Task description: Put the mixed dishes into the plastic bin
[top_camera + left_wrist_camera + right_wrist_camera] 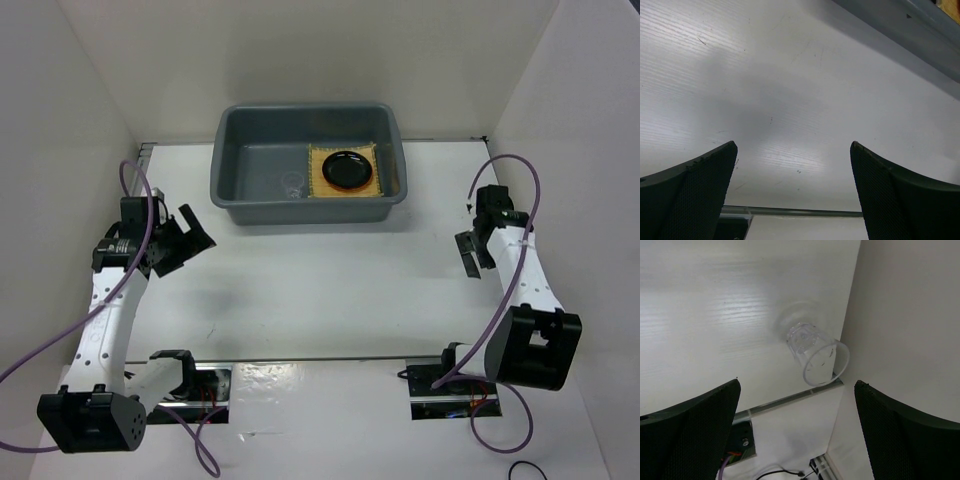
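White tabletop [320, 290] boxed in by white walls; large grey rectangular plastic bin [300, 212], rolled rim, rounded corners, at far centre. Inside the bin, right half: one square tan woven mat [318, 186] lying flat; one small round black plate [349, 169] on top of it. Just left of the mat, still inside, a faint round outline, probably one clear cup [293, 183]; hard to tell. Outside the bin: one upright cup [816, 357], small, clear plastic, on its base at the foot of a wall, mouth toward the right wrist camera. Left gripper [793, 147] near-left of the bin, jaws wide apart, empty; right gripper [797, 384] near-right of the bin, jaws wide apart, empty, the upright cup beyond its fingertips. Bin's near wall sits between both grippers and the dishes inside. Two purple cables [530, 170], one per arm.
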Controlling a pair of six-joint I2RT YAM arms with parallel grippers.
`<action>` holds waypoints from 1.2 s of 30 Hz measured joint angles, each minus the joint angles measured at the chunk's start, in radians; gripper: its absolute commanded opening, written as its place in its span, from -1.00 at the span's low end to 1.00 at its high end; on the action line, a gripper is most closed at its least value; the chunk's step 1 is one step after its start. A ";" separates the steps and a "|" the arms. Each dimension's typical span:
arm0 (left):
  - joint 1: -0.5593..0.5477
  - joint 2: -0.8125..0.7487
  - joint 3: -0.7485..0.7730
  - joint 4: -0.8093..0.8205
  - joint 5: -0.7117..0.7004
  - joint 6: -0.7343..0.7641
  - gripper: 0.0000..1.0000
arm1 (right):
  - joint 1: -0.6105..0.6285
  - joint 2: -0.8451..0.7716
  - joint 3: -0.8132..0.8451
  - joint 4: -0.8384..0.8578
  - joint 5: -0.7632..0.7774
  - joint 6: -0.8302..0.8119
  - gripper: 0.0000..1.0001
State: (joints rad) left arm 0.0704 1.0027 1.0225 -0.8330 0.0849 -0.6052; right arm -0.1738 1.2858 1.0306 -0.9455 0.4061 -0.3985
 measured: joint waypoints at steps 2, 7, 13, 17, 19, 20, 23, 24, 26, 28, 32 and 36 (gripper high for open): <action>0.000 0.003 0.000 0.000 0.000 0.000 1.00 | -0.002 0.002 -0.044 0.025 0.011 0.003 0.98; -0.001 0.004 0.000 0.000 0.000 0.000 1.00 | -0.013 0.002 -0.112 0.063 0.026 0.026 0.96; -0.001 0.003 0.000 0.000 0.000 0.000 1.00 | -0.031 0.004 -0.172 0.090 0.018 0.069 0.96; -0.001 0.003 0.000 0.000 0.000 0.000 1.00 | -0.070 0.032 -0.184 0.102 0.014 0.071 0.96; -0.001 0.003 0.000 -0.001 0.000 0.000 1.00 | -0.100 0.046 -0.191 0.114 0.008 0.068 0.96; -0.001 0.003 0.000 -0.001 0.000 0.000 1.00 | -0.117 0.051 -0.197 0.121 0.005 0.066 0.96; -0.001 0.003 0.000 -0.002 -0.001 0.000 1.00 | -0.160 0.077 -0.215 0.135 -0.004 0.055 0.93; -0.001 0.003 0.000 -0.002 -0.001 0.000 1.00 | -0.170 0.087 -0.221 0.140 -0.007 0.049 0.90; -0.001 0.003 0.000 -0.002 -0.001 0.000 1.00 | -0.179 0.103 -0.230 0.148 -0.014 0.040 0.83; -0.001 0.003 0.000 -0.003 -0.002 0.000 1.00 | -0.180 0.113 -0.241 0.158 -0.028 0.030 0.71; -0.001 0.003 0.000 -0.003 -0.003 0.000 1.00 | -0.180 0.128 -0.245 0.175 -0.061 -0.002 -0.90; -0.001 0.001 0.000 -0.004 -0.010 0.000 1.00 | -0.180 0.130 -0.159 0.136 -0.096 -0.001 -1.00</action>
State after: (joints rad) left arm 0.0696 1.0035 1.0225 -0.8368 0.0746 -0.6048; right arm -0.3542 1.4155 0.8715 -0.8093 0.3099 -0.3992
